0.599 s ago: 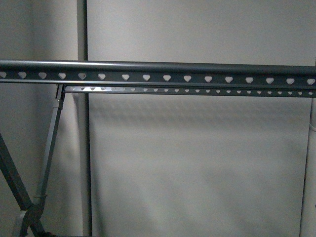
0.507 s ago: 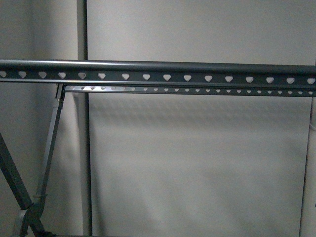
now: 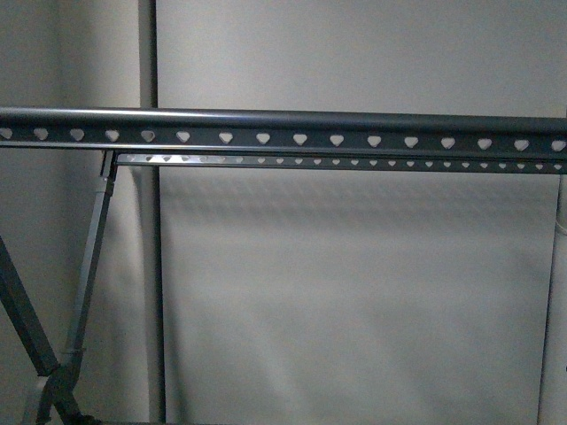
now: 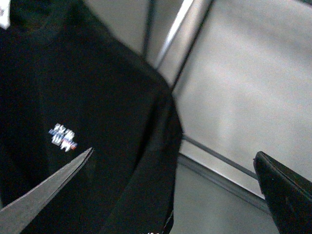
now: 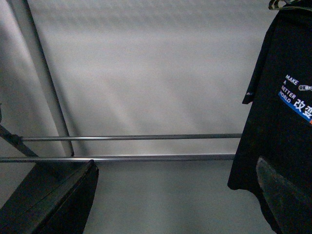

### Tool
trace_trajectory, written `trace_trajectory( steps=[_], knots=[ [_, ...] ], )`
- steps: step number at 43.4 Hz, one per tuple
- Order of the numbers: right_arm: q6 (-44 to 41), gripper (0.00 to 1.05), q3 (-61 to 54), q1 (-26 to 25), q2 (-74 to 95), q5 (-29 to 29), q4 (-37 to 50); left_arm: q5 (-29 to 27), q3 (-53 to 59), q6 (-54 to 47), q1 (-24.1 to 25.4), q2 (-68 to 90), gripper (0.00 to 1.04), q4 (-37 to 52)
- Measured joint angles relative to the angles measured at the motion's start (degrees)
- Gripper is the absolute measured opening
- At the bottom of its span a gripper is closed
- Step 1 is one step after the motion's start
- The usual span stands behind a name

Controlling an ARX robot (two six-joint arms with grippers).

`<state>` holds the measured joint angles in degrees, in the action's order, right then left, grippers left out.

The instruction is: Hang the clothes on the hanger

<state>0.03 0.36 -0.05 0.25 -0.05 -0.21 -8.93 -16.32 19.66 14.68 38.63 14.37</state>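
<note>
The hanger (image 3: 283,130) is a long dark-grey rail with a row of heart-shaped holes, running across the front view; no shirt or arm shows there. The clothes, a black T-shirt (image 4: 83,122) with small white print, hang in front of my left gripper (image 4: 173,161), which is open with nothing between its fingers. In the right wrist view the same black T-shirt (image 5: 278,122) hangs at one side, its "MAKE A BETTER WORLD" print and blue mark showing. My right gripper (image 5: 178,180) is open and empty, with one finger (image 5: 280,190) in front of the shirt's hem.
A slanted grey leg (image 3: 89,274) holds the rail at the left. A thinner second rail (image 3: 354,162) runs just behind and below it. Two thin horizontal bars (image 5: 126,147) cross the pale wall. A vertical pole (image 3: 149,266) stands behind.
</note>
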Motion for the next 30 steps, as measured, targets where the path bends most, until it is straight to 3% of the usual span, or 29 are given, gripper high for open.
trace_trajectory(
  steps=[11, 30],
  knots=[
    [0.0, 0.97, 0.0, 0.0, 0.0, 0.0, 0.0, -11.4, -19.1, 14.9, 4.3, 30.2, 0.98, 0.7],
    [0.0, 0.97, 0.0, 0.0, 0.0, 0.0, 0.0, -17.7, -37.8, 18.2, 6.2, 51.0, 0.98, -2.7]
  ],
)
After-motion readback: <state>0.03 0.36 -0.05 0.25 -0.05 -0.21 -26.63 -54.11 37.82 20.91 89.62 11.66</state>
